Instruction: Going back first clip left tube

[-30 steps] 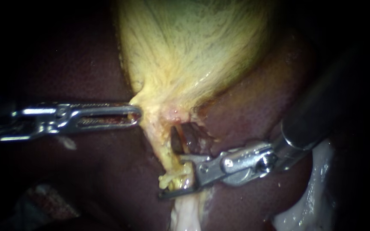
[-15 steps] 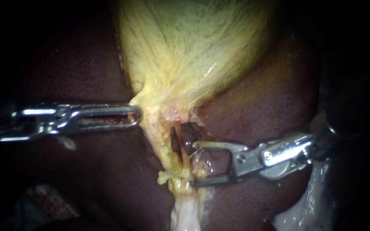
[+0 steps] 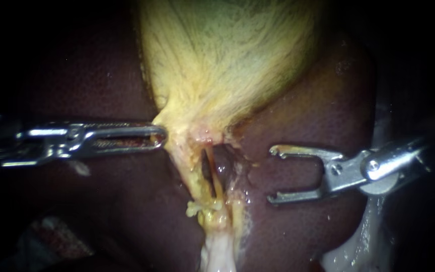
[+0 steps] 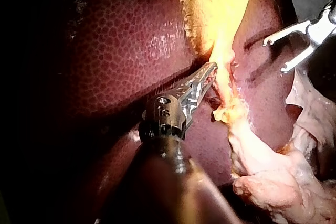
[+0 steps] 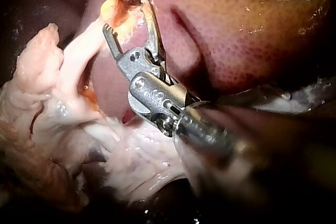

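Looking at the endoscope view, my left instrument [image 3: 158,137] comes in flat from the left. Its jaws are clamped on the yellow lower edge of the gallbladder [image 3: 227,55], right where it narrows (the left wrist view shows the same bite, both jaws pressed onto that yellow tissue). Just below that spot the left tube [image 3: 191,174] runs down as a yellowish strand along the left side of a small dark opening in the tissue. It ends near a knobbly yellow bit, with some pale tissue [image 3: 218,249] lower down. My right instrument [image 3: 273,175] sits off to the right of the opening, apart from the tube, over the dark red liver [image 3: 303,126]. Its jaws are spread wide with nothing between them, tips pointing toward the tube. The right wrist view gives the same picture: jaws gaping and aimed at the yellow strand, with whitish floppy tissue beside the instrument.
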Controlling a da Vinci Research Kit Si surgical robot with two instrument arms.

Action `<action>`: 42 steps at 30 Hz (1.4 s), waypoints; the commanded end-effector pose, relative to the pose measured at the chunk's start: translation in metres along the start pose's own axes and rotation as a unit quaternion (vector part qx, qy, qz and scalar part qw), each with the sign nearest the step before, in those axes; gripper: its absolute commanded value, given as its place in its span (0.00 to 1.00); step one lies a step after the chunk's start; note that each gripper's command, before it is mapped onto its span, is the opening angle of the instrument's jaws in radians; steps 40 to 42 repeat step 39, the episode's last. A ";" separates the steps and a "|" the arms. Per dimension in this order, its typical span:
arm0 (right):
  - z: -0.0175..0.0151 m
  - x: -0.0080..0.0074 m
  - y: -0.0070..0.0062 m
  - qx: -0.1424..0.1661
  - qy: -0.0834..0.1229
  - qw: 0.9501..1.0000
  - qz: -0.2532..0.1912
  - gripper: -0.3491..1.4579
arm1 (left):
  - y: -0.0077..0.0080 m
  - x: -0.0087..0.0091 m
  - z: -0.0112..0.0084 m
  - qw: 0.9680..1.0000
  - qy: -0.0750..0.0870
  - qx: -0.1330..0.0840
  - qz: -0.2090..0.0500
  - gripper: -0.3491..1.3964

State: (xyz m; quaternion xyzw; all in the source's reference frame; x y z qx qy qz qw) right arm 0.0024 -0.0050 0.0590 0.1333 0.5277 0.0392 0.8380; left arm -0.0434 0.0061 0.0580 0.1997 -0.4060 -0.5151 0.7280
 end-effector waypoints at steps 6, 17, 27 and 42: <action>-0.0001 -0.0002 0.0000 0.001 0.000 1.000 -0.003 0.52 | 0.0010 0.0010 0.0022 1.000 -0.002 -0.005 0.004 0.00; -0.0008 -0.0004 -0.0002 0.003 0.001 1.000 -0.004 0.52 | 0.0024 0.0018 0.0065 1.000 0.012 -0.004 0.008 0.00; -0.0007 -0.0002 -0.0004 0.005 0.004 1.000 -0.006 0.52 | 0.0020 0.0021 0.0073 1.000 0.017 -0.003 0.009 0.00; -0.0008 -0.0003 -0.0003 0.006 0.006 1.000 -0.006 0.52 | 0.0020 0.0022 0.0073 1.000 0.017 -0.003 0.009 0.00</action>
